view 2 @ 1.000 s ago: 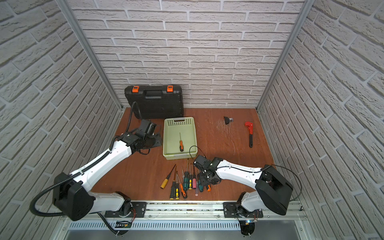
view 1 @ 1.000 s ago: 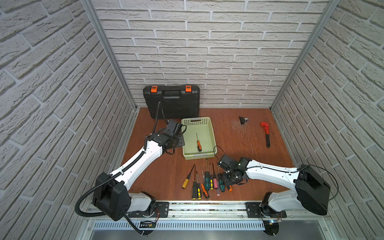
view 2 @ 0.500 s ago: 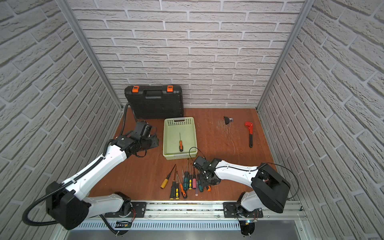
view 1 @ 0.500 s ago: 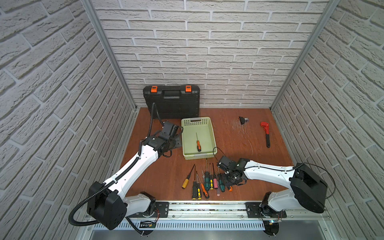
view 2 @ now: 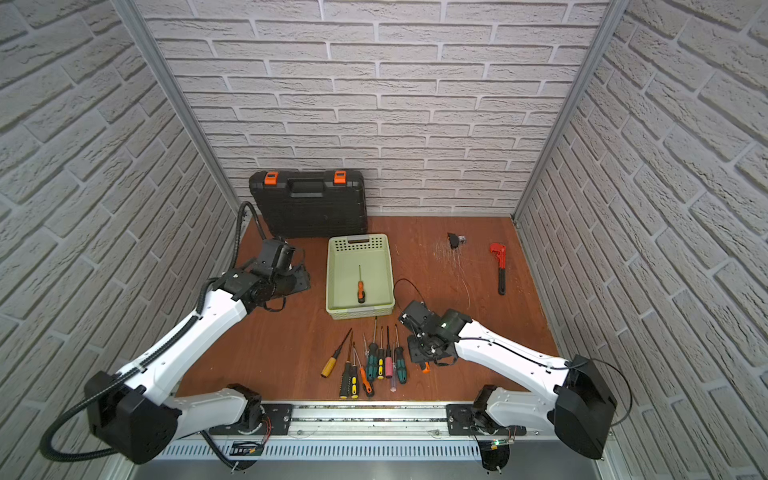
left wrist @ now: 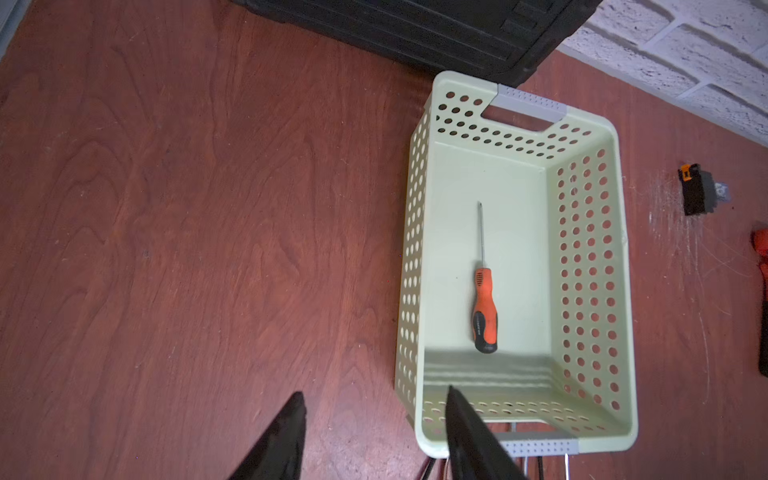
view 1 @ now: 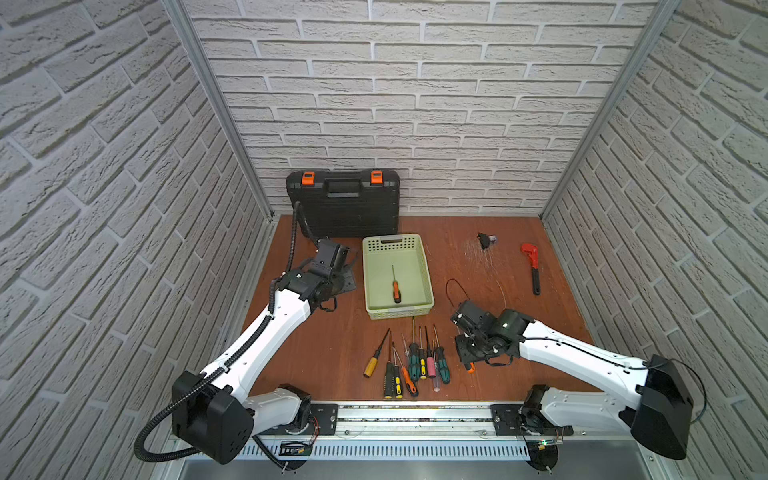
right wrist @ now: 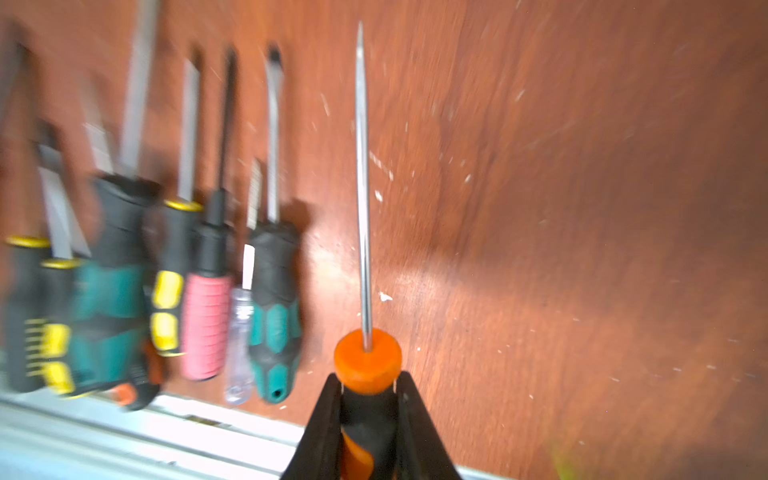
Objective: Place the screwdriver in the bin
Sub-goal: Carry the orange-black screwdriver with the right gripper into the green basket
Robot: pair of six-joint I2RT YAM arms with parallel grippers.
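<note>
One screwdriver (left wrist: 484, 307) in the bin (left wrist: 590, 257)

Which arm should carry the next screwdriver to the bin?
Right. The right gripper is shut on the handle of an orange-and-black screwdriver; the left gripper is open and empty beside the bin.

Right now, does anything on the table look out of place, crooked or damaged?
Nothing is spilled or broken. The table bears pale scratches beside the small black part at the back. The yellow-handled screwdriver lies slanted, apart from the otherwise parallel row of screwdrivers.
</note>
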